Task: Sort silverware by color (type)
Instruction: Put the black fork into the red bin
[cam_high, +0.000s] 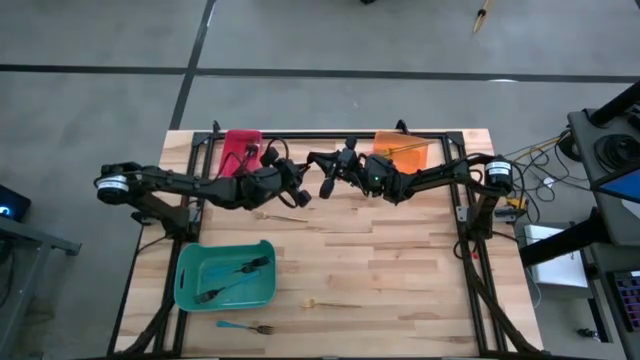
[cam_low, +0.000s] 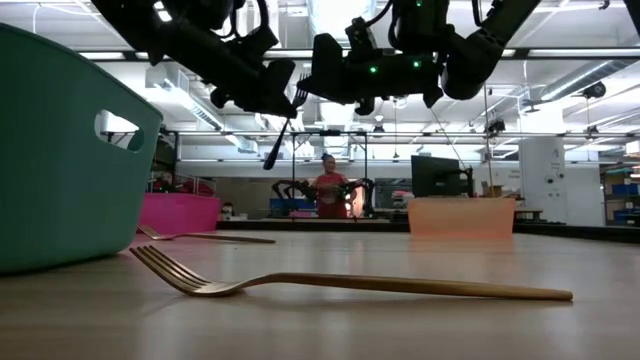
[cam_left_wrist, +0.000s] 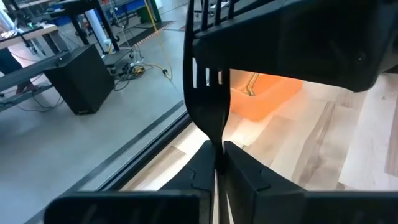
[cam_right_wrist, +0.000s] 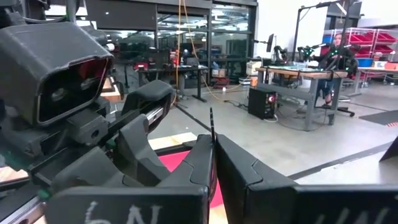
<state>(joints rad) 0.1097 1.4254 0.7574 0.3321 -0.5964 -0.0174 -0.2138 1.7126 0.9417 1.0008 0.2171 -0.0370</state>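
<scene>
Gripping dark fork (cam_left_wrist: 208, 93) head-up, seen from left wrist.

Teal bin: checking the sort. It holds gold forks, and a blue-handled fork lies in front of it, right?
No. The forks in the teal bin are dark grey, not gold, as the high view shows. The blue-handled fork does lie in front of it.

Ceiling strip lights (cam_low: 560, 75) illuminate the room evenly and brightly. In the low view my arms appear as near-black silhouettes against them. The tabletop (cam_high: 400, 270) shows only soft, faint shadows. In the wrist views my fingers (cam_left_wrist: 249, 180) are close, dark and slightly soft. The orange bin (cam_left_wrist: 267, 96) glows, overexposed.
</scene>
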